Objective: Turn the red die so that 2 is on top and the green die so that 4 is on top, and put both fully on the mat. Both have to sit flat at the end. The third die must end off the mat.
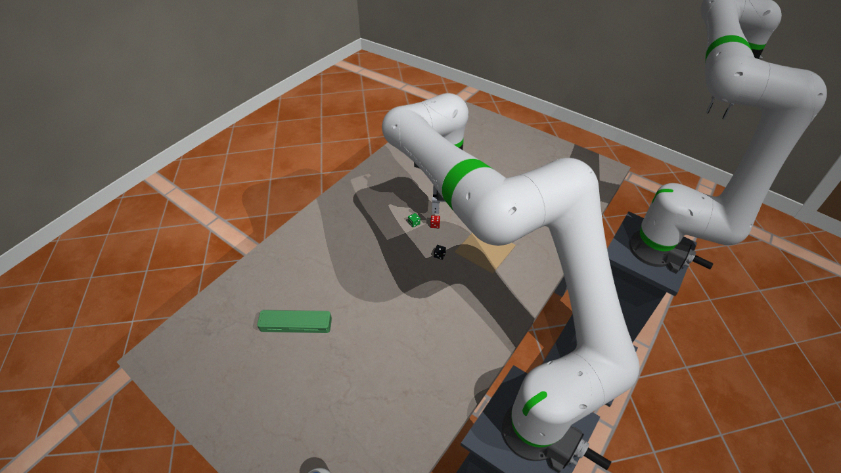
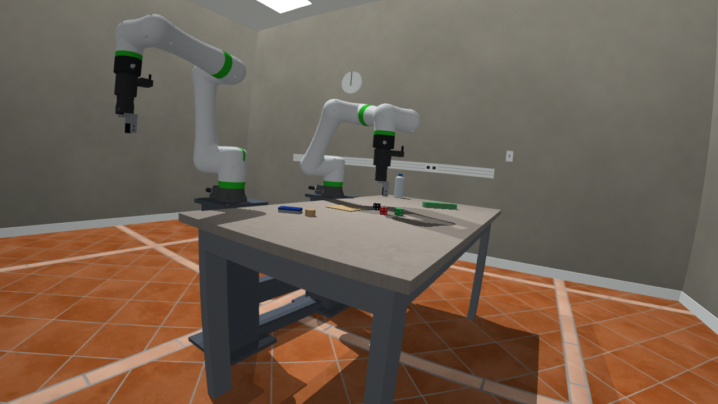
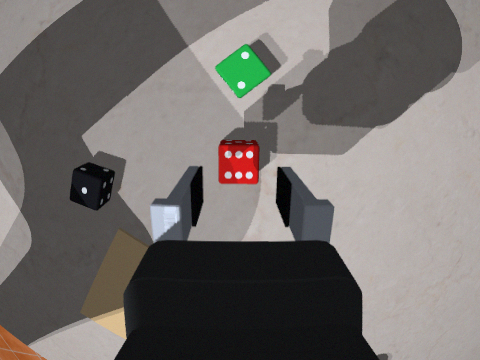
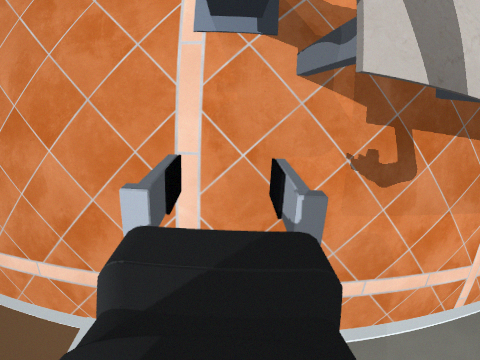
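The red die [image 1: 435,221] [image 2: 383,210] [image 3: 238,162] sits on the table with 6 on top. The green die [image 1: 414,219] [image 2: 399,211] [image 3: 242,70] lies beside it with 2 on top. The third die, black [image 1: 439,251] [image 2: 376,206] [image 3: 92,186], shows a 1 in the left wrist view. All three are off the tan mat [image 1: 499,251] [image 2: 343,207] [image 3: 107,280]. My left gripper [image 1: 435,207] [image 2: 385,189] [image 3: 239,184] is open and empty, above the table close to the red die. My right gripper [image 1: 717,108] [image 2: 130,124] [image 4: 225,175] is open and empty, high beyond the table's edge.
A long green box [image 1: 294,320] [image 2: 439,205] lies on the table [image 1: 235,388] [image 2: 321,235]. A white bottle [image 2: 399,187] stands behind the left gripper in the exterior view. A blue block [image 2: 290,208] and a small wooden cylinder [image 2: 310,212] lie beyond the mat from the dice.
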